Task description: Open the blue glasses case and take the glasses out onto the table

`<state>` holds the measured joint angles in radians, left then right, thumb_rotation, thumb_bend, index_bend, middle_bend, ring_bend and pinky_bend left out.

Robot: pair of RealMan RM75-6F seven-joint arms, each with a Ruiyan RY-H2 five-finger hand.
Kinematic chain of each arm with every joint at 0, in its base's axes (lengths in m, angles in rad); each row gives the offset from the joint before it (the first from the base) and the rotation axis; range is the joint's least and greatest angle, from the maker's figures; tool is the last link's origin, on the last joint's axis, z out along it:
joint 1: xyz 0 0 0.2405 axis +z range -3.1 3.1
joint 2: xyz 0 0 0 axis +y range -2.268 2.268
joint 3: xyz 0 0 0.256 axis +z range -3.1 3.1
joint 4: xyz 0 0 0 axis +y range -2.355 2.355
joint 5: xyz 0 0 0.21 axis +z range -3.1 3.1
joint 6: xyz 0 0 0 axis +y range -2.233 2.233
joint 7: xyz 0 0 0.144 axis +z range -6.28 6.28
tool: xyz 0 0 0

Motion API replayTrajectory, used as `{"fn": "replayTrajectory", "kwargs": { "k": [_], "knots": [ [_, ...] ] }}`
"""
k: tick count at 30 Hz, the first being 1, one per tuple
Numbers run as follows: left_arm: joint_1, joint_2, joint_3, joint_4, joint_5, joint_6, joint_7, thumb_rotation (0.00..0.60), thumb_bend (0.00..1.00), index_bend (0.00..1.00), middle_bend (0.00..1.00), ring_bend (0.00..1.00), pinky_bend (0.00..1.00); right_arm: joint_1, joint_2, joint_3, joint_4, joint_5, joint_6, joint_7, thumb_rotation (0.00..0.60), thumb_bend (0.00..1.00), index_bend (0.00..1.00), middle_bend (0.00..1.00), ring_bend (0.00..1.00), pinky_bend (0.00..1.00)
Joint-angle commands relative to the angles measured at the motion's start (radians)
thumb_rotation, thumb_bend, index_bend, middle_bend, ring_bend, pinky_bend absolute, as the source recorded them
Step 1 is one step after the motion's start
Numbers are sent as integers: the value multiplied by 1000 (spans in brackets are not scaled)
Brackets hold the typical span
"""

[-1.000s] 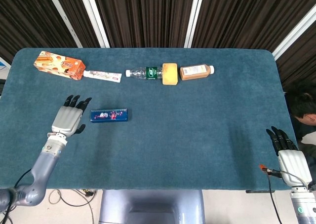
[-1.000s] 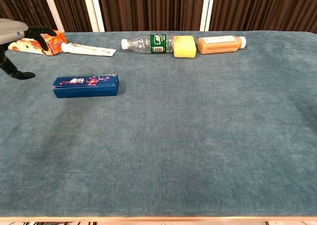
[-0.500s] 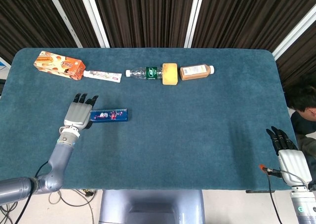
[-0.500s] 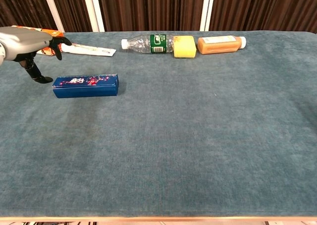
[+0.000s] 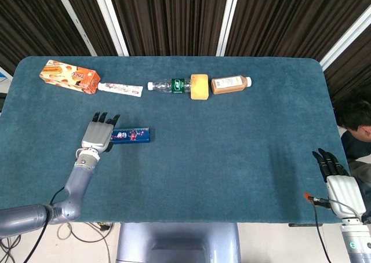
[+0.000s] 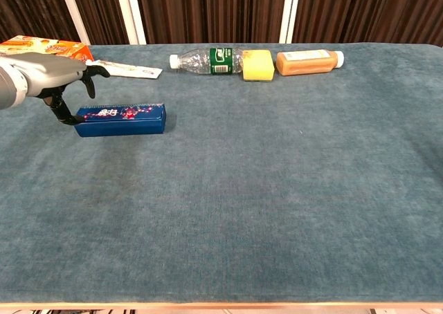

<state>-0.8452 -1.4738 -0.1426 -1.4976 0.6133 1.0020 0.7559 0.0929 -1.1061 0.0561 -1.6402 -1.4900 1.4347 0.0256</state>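
Observation:
The blue glasses case (image 5: 131, 135) (image 6: 122, 118) lies closed on the teal table, left of centre. My left hand (image 5: 99, 135) (image 6: 61, 76) hovers at the case's left end with fingers spread above it and the thumb down beside the end; it holds nothing. My right hand (image 5: 337, 179) rests open at the table's front right corner, far from the case, and the chest view does not show it. No glasses are visible.
Along the back lie an orange snack box (image 5: 69, 77), a toothpaste tube (image 5: 120, 89), a clear water bottle (image 5: 169, 86), a yellow sponge (image 5: 199, 86) and a brown drink bottle (image 5: 231, 84). The table's front edge (image 5: 174, 221) is near my left forearm.
My left hand has moved right, from a hand's width left of the case to its left end. The case and right hand have not moved.

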Motion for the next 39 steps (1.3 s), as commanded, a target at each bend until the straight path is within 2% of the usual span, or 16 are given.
{"fn": "replayTrajectory", "kwargs": {
  "k": [1,39],
  "knots": [
    [-4,-9,1,11,-2,-3,0,600,349,33,258,0,29,0,0,0,0,1,-1,0,600,211,0,0,0,213],
    [-29,-55,6,74,-28,-32,-32,600,382,50,277,0,33,2,-1,2,-2,5,-2,-1,600,213,0,0,0,213]
  ]
}}
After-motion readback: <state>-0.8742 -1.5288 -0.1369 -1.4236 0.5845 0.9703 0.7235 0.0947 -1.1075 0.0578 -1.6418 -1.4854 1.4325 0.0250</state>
